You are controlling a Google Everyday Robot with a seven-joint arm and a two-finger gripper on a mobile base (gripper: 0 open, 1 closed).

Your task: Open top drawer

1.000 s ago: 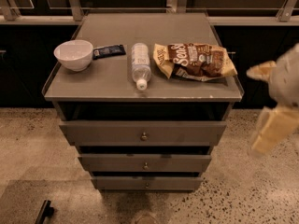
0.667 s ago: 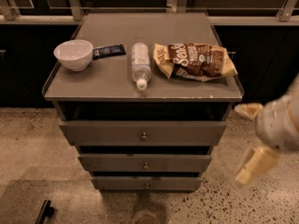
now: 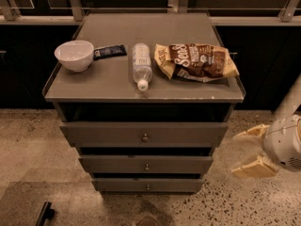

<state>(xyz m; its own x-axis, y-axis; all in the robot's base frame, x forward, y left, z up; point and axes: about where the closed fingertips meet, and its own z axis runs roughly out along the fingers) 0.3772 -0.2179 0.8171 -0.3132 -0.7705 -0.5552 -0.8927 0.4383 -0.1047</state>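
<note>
The top drawer [image 3: 117, 134] is the widest grey front just under the cabinet top, with a small round knob [image 3: 145, 137] at its centre. It stands shut, in step with the two narrower drawer fronts [image 3: 146, 164] below it. My gripper [image 3: 242, 153] is at the right edge of the view, about level with the cabinet top, to the right of the cabinet and apart from it. Its two cream fingers [image 3: 254, 166] point left and are spread apart, holding nothing.
On the cabinet top [image 3: 108, 86] lie a white bowl [image 3: 74, 55], a dark snack bar [image 3: 109, 52], a clear plastic bottle [image 3: 141, 65] on its side and a brown chip bag [image 3: 197, 61]. Speckled floor [image 3: 28, 145] surrounds the cabinet. A dark object [image 3: 45, 213] lies at the bottom left.
My gripper has dropped down to about the height of the cabinet top at the right, and now points left toward the cabinet. The drawers and the tabletop items have not moved.
</note>
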